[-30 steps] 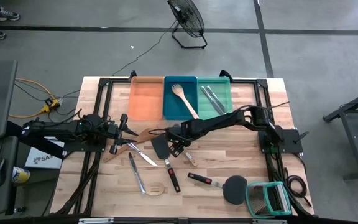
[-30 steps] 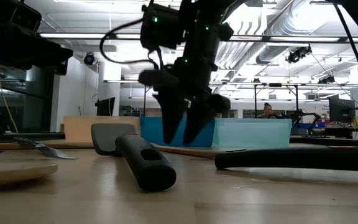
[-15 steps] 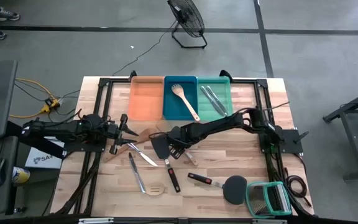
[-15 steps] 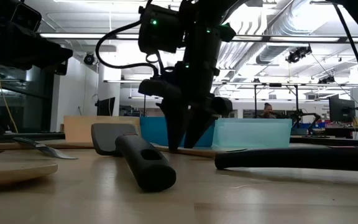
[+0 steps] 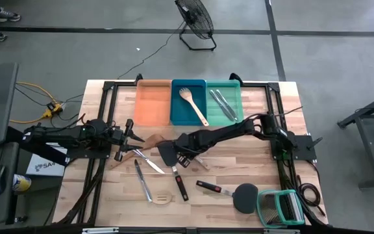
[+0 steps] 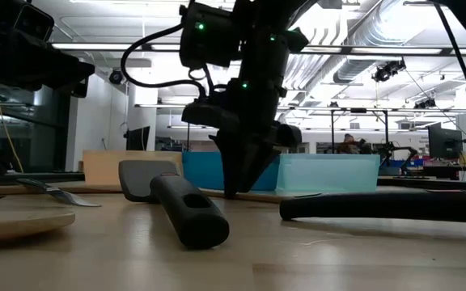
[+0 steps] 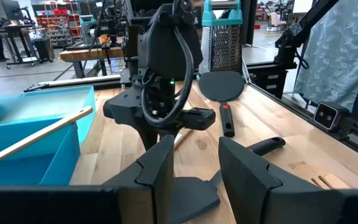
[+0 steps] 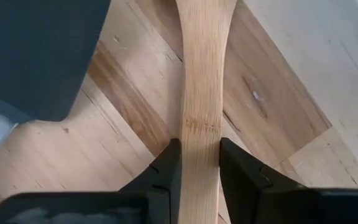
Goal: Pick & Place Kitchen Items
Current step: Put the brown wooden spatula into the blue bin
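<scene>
Step in hand, as judged: gripping a pale wooden spatula [image 8: 199,93] by its handle at mid-table, ahead of a lift toward the trays. Best done by squeezing squarely across the flat handle, keeping the tips just off the table [image 5: 239,170] so as not to scrape, then lifting straight up before swinging far-side. Worth watching the black spatula [image 5: 168,154] lying just left of the grip point (its blade sits close enough to be nudged on the way up). Likely destination the blue tray [image 5: 180,110], where a wooden spoon [image 5: 193,104] already rests; silver cutlery [image 5: 221,104] lies in the teal tray [image 5: 234,114], and the orange tray [image 5: 153,104] shows nothing inside.

Right gripper [image 8: 199,163]: jaws narrowed onto the handle, one finger on each edge, wood filling the gap between them; clamped, by the look of the right wrist view. Handle running away from the fingers across the table planks, its broad end out of sight there. From the low view, right gripper [image 6: 235,182] standing tip-down at table level.

Left gripper [image 5: 127,133]: waiting at the table's left side, fingers apart, nothing between them, a knife [image 5: 149,162] and other utensils lying on the near side of it.
</scene>
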Motion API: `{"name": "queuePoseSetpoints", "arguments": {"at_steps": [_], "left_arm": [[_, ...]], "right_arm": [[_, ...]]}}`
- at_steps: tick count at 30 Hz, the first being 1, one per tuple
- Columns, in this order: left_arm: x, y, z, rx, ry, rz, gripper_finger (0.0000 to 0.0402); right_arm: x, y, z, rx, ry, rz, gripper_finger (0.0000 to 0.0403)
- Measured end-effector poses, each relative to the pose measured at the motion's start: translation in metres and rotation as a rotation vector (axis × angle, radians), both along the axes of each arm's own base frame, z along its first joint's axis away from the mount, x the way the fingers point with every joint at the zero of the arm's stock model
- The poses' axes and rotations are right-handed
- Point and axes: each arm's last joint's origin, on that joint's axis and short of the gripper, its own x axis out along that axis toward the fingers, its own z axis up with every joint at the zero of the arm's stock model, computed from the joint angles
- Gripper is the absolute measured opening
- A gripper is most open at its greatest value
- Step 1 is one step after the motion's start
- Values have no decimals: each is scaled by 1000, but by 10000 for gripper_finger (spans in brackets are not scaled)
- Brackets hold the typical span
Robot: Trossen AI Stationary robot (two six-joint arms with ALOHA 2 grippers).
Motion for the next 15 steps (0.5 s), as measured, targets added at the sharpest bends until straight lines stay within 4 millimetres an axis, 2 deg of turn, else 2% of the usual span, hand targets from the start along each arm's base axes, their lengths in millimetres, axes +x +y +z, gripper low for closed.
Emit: {"name": "queuePoseSetpoints", "arguments": {"at_steps": [6,15], "left_arm": [[0,0,0,0,0,0,125],[0,0,0,0,0,0,125]], "right_arm": [[-3,-8,11,21,-4,-22,74],[-12,-14,34,38,6,-36,2]]}}
